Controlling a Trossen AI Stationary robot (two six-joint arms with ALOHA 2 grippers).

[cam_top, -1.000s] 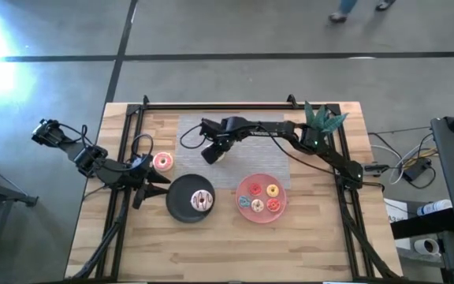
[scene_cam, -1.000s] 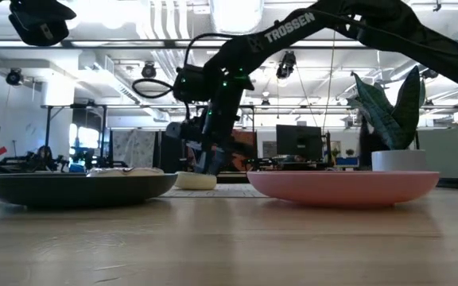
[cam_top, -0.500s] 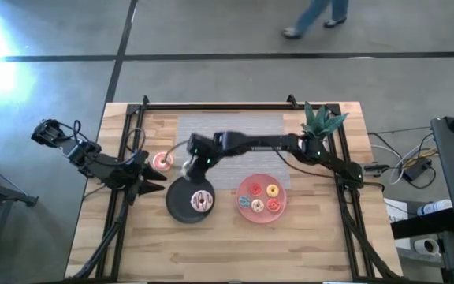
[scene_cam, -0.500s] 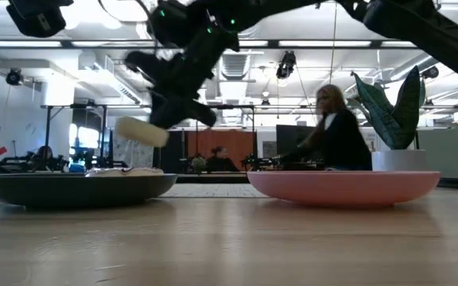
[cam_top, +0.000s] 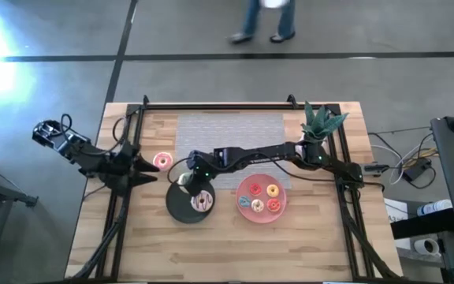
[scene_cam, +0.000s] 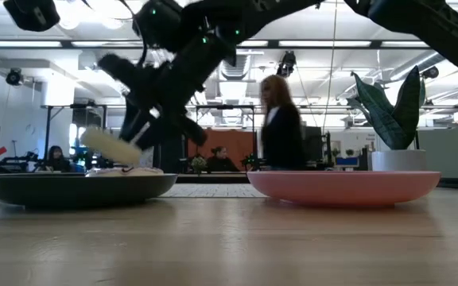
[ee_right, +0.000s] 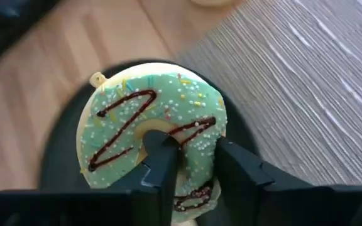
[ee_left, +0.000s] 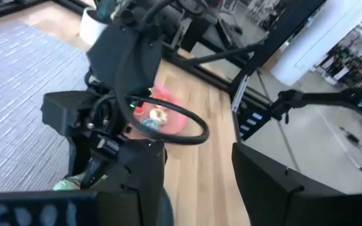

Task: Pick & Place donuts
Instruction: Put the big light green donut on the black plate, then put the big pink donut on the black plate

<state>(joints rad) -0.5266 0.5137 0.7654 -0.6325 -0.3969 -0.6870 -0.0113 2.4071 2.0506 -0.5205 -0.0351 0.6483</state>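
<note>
Green-iced, dark-drizzled toy ring donut has been carried over the round black plate, clamped in right gripper.

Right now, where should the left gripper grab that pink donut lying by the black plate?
Pinch across one side of the pink donut's ring, one finger in the hole, coming from straight above: it lies flat on the wood, clear of the black plate, near the left gripper.
</note>
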